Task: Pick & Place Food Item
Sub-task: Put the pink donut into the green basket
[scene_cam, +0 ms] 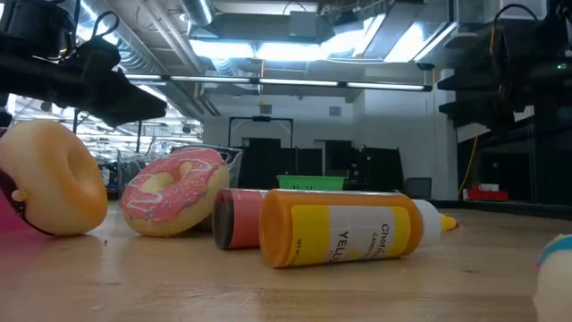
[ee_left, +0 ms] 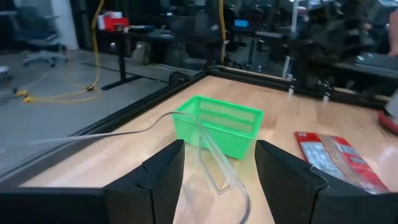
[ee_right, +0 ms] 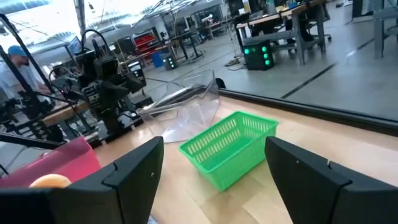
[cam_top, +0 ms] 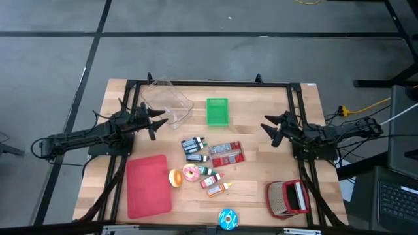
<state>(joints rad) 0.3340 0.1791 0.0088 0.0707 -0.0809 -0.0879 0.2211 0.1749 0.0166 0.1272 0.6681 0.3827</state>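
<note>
Food items lie in the table's middle and near part: a pink-iced donut (cam_top: 190, 173) (scene_cam: 174, 192), a yellow donut (cam_top: 175, 177) (scene_cam: 54, 188), a yellow sauce bottle (scene_cam: 344, 228) on its side, other small bottles (cam_top: 194, 146), red packets (cam_top: 226, 154) and a blue donut (cam_top: 228, 219). A green basket (cam_top: 217, 111) (ee_left: 217, 124) (ee_right: 227, 146) stands at the far middle, and a clear plastic container (cam_top: 168, 101) (ee_left: 211, 165) stands to its left. My left gripper (cam_top: 159, 119) (ee_left: 217, 152) hovers open at the table's left, beside the clear container. My right gripper (cam_top: 268, 127) (ee_right: 214, 146) hovers open at the right. Neither holds anything.
A pink flat tray (cam_top: 148, 185) lies at the near left. A red and silver box-shaped thing stands at the near right. A black frame (cam_top: 209, 83) runs around the work area. Bare wood shows between the green basket and my right gripper.
</note>
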